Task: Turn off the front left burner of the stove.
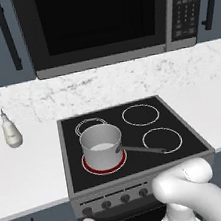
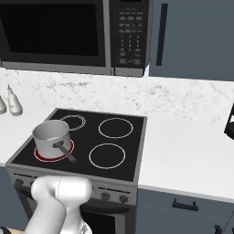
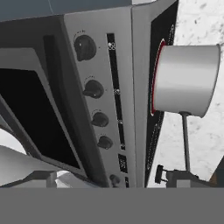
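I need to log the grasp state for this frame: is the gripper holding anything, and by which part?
Nothing is visibly held. The hand view faces the stove front panel and its knobs from close up; the fingertips aren't clearly seen, so their state cannot be told.

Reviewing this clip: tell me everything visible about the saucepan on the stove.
The saucepan is a plain steel-grey pot with straight sides, no lid, and a pale inside that looks empty. It stands upright on the front left burner, whose red ring shows around its base. Its long dark handle juts out over the black glass toward the front right burner. Nothing but the stove touches it.
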